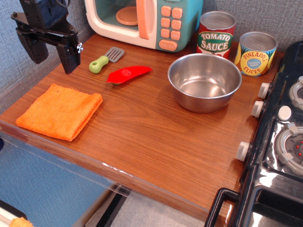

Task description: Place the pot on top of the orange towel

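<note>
The end effector point(52, 53) hangs in the upper left of the frame, above the back-left part of the counter point(156, 137). Its two dark fingers point(69, 57) point down, spread apart, with nothing between them.

The pot point(204, 81) sits upright in the right-centre of the frame, empty, its rim facing up. It lies well to the right of the end effector and a little lower in the frame. Being round, it offers no long axis to line up with; a grasp would likely go over the rim wall, probably the near-left edge.

The orange towel point(60, 110) lies folded flat in the lower left, almost directly below the end effector in the frame. So the end effector is near the goal and well apart from the thing to be carried.

Between the two, along the likely path: a red utensil point(129, 74) and a green-handled spatula point(105, 60). Behind the pot stand a tomato sauce can point(216, 34) and a pineapple can point(255, 53), both near its rim, leaving little room on that side.

Judgement: task not yet begun; first a rightward reach.
</note>
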`<control>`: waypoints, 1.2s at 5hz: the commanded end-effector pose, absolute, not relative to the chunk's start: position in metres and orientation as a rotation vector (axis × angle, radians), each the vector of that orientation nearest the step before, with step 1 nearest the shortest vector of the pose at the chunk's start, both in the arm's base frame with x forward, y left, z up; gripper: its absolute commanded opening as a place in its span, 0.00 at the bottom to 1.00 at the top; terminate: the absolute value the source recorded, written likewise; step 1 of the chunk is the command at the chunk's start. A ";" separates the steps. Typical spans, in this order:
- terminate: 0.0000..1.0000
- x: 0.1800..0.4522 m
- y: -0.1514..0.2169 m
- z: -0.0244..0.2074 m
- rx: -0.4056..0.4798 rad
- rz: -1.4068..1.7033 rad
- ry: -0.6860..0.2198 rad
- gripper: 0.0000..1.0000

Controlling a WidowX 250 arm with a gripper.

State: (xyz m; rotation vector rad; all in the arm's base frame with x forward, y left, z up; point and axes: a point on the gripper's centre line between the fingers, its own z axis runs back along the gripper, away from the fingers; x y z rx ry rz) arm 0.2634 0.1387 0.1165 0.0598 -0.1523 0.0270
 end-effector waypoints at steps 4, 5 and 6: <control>0.00 0.349 0.061 0.120 0.076 0.012 -0.198 1.00; 0.00 0.382 0.037 0.124 0.010 0.078 -0.213 1.00; 0.00 0.397 0.029 0.099 -0.005 0.159 -0.171 1.00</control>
